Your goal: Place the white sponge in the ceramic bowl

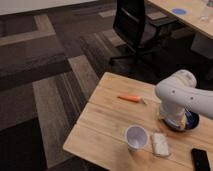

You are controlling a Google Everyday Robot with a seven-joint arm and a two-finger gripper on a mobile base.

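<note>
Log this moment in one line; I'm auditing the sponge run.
gripper: open, at ceramic bowl | white sponge: on table beside cup, not held | task: not done

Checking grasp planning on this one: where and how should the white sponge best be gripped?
Probably across its narrow width at mid-length, from straight above: the white sponge lies flat, the cup close beside it. The gripper hangs over the ceramic bowl.
</note>
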